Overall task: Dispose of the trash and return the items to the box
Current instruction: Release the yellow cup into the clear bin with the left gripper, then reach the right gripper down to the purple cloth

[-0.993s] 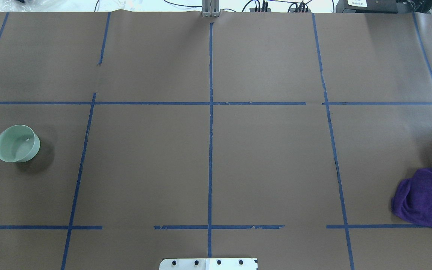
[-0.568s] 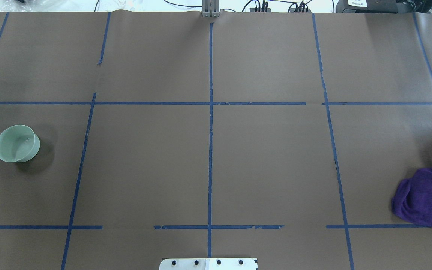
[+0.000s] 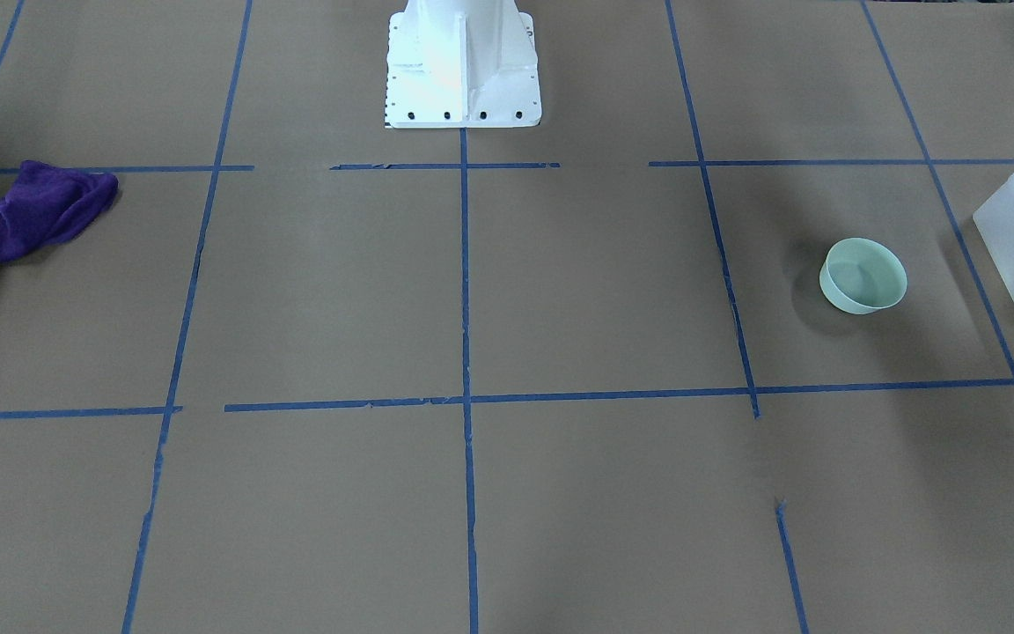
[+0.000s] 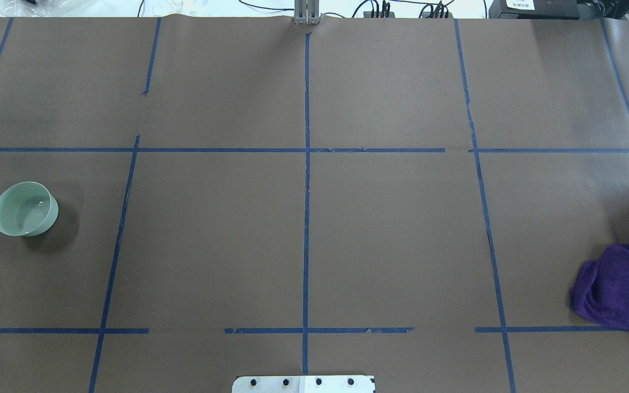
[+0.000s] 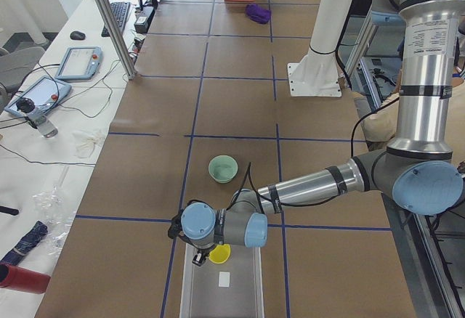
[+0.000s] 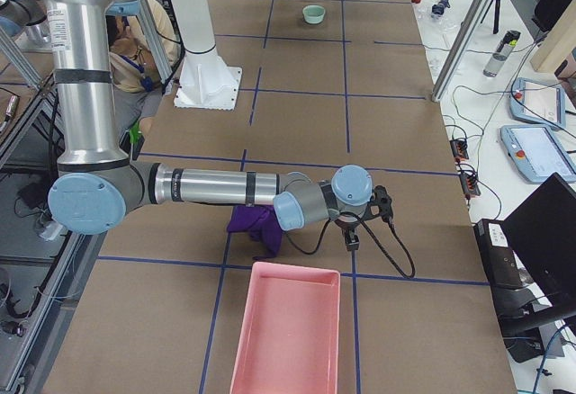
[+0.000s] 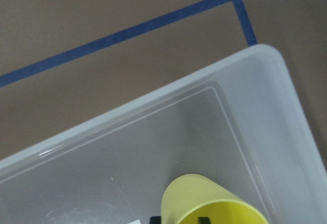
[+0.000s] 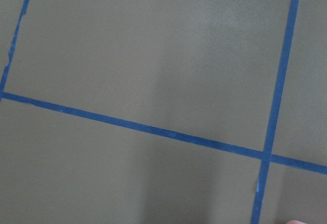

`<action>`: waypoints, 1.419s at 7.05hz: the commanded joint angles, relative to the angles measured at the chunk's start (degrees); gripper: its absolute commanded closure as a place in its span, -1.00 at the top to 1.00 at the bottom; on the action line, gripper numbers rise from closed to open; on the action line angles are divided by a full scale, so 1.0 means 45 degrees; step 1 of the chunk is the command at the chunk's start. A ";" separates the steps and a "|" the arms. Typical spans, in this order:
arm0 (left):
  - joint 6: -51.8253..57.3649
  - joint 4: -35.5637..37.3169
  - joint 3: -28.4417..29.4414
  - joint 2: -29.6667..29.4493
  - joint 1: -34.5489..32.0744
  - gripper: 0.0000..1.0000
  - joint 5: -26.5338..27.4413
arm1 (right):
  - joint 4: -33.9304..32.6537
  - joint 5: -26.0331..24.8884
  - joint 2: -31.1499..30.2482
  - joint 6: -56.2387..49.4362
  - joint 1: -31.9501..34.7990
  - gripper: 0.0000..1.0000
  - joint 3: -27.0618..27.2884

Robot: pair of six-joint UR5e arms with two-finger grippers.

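Observation:
The pale mint-green bowl point(image 4: 24, 210) stands upright on the brown table, also in the front view point(image 3: 863, 277). The frosted box point(image 3: 1013, 238) stands beyond it at the table's end point(image 5: 221, 296). My left gripper point(image 5: 197, 258) hangs over the box's near end. In the left wrist view the yellow cup point(image 7: 209, 203) sits tilted inside the box point(image 7: 153, 132), with dark finger parts on either side of its wall. My right gripper point(image 6: 354, 237) hovers low by the purple cloth; I cannot tell whether it is open or shut.
A crumpled purple cloth point(image 4: 615, 286) lies at the right end of the table. A pink tray point(image 6: 288, 331) stands past it. The white robot base point(image 3: 461, 66) is at the middle of the robot's side. Blue tape lines grid the table.

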 commanded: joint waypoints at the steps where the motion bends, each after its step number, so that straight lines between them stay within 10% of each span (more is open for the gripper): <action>1: -0.0707 0.1603 -0.1982 -0.0185 -0.0782 0.32 0.0052 | 0.1944 0.0529 -0.0202 0.4148 -0.0615 1.00 0.0467; 5: -0.4704 0.3587 -0.4276 -0.1277 -0.0749 0.32 -0.0044 | 0.4341 0.0316 -0.3223 1.0586 -0.2838 1.00 0.3098; 10: -0.5457 0.3333 -0.4335 -0.1281 -0.0085 0.40 -0.0650 | 0.4283 -0.3642 -0.4344 1.1201 -0.7155 0.75 0.2775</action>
